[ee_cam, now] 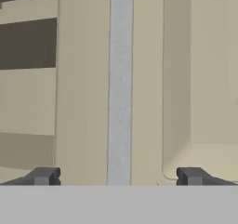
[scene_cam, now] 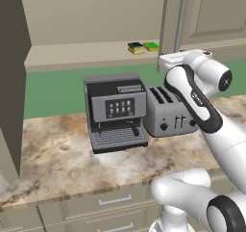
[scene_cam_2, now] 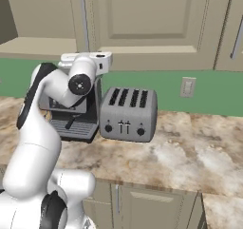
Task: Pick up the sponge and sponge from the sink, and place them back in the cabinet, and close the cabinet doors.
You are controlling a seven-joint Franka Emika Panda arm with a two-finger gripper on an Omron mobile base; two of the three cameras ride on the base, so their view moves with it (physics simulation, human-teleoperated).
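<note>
Two sponges lie side by side on the cabinet (scene_cam: 72, 58) shelf, toward its right end. The left sponge (scene_cam: 136, 47) has a dark green-black top on a yellow base; the bright green sponge (scene_cam: 152, 46) lies just right of it. The right door (scene_cam: 180, 19), beige with a long silver bar handle (ee_cam: 120, 86), stands partly open, its edge just right of the sponges.

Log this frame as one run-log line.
phase: close cabinet doors | sponges: on cabinet shelf | gripper: open, straddling door handle | right door: ajar
</note>
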